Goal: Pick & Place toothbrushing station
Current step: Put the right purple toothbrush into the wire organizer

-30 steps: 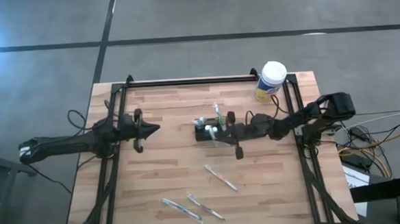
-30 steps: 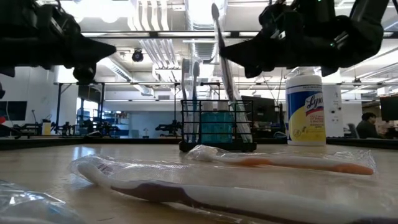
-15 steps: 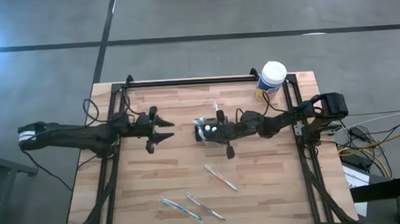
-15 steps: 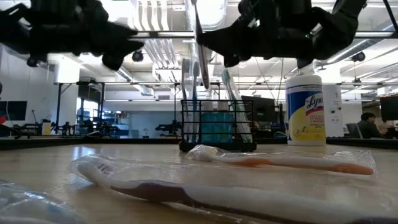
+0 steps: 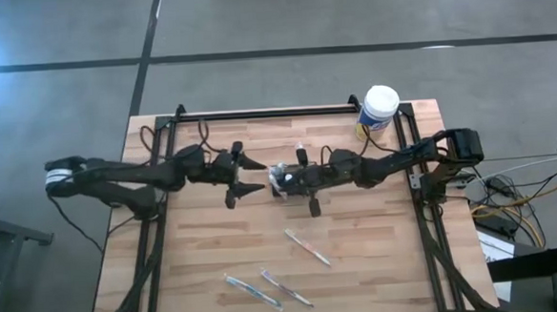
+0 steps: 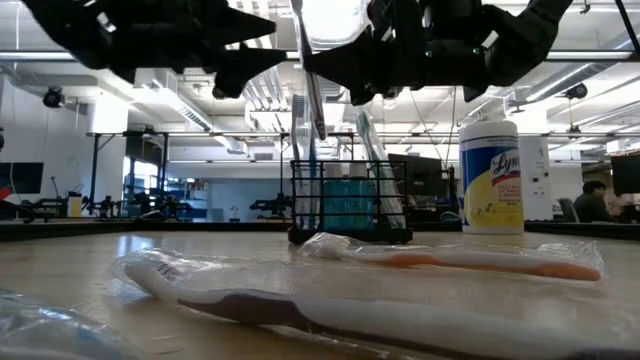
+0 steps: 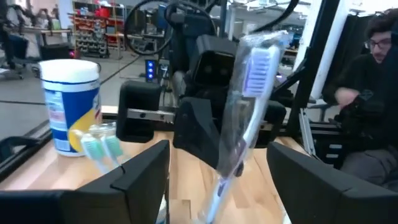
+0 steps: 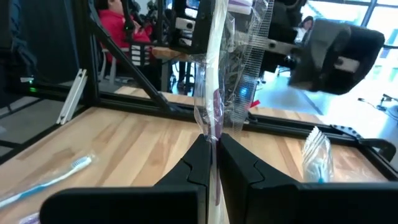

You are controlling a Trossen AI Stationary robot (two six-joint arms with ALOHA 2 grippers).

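My left gripper [image 5: 253, 175] has closed in beside the caddy [image 5: 287, 181], fingers spread; my right gripper [image 5: 282, 178], above it, pinches an upright wrapped toothbrush [image 8: 213, 93].

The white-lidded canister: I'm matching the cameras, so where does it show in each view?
High view: canister at the table's far right corner.
Low view: canister right of the wire caddy.
Left wrist view: canister beyond the green brush heads.
Right wrist view: not in it.
Shared landmark: the wrapped toothbrush held upright, seen in the low and both wrist views.
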